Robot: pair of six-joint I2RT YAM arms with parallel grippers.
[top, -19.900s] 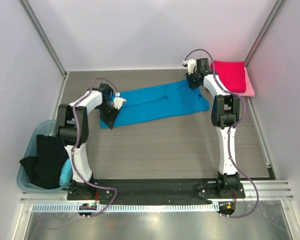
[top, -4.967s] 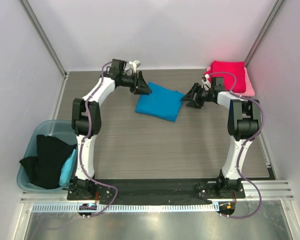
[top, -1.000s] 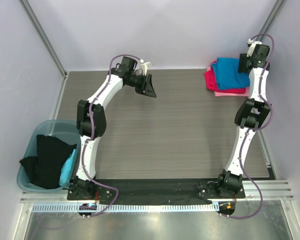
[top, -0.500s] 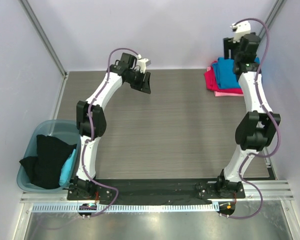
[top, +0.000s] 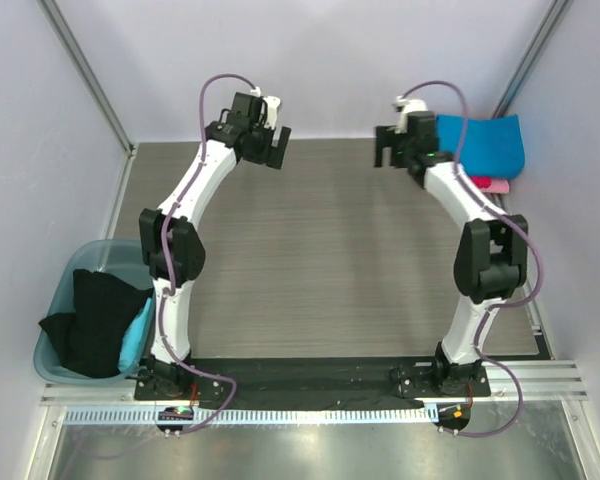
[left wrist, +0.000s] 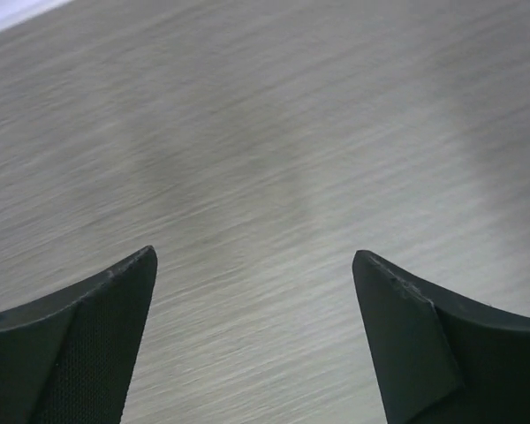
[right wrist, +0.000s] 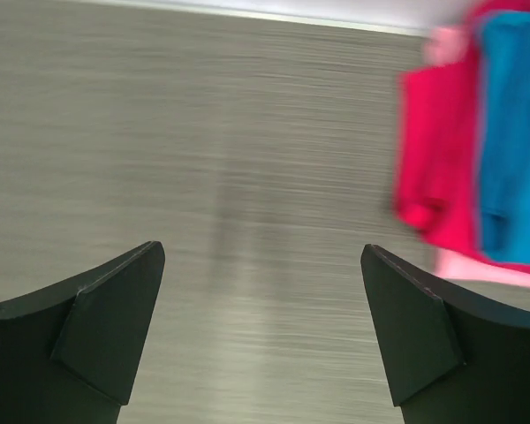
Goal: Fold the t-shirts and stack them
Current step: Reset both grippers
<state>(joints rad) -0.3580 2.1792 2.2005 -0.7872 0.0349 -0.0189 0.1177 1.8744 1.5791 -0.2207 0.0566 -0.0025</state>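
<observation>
Upper right, the blue shirt (top: 483, 140) lay folded on the crimson shirt (right wrist: 437, 168); the black shirt (top: 95, 320), lower left, awaited folding. The left pincer (left wrist: 254, 291) and right pincer (right wrist: 263, 291) gaped empty.

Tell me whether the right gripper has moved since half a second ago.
Yes. The right gripper has swung left: it was above the blue t-shirt in the back right corner and now hangs open over the table left of it.
</observation>
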